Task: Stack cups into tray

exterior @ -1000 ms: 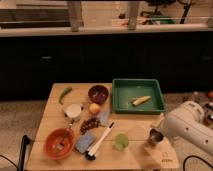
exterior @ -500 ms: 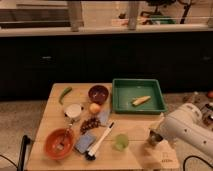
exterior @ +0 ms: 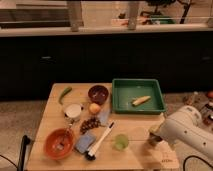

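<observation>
now the white arm's [exterior: 186,128] jaws are at the dark shiny metal tumbler [exterior: 153,139] on the wooden desk [exterior: 54,120]; apart or together, i cannot tell.

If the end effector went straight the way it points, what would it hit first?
Probably the metal tumbler, right at the end effector near the front right of the table; depth is unclear.

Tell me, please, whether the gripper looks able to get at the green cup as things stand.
Probably yes. The gripper hangs at the table's front right edge, and the green cup stands beside it with nothing between them. The brush lies on the cup's other side, out of the way.
</observation>
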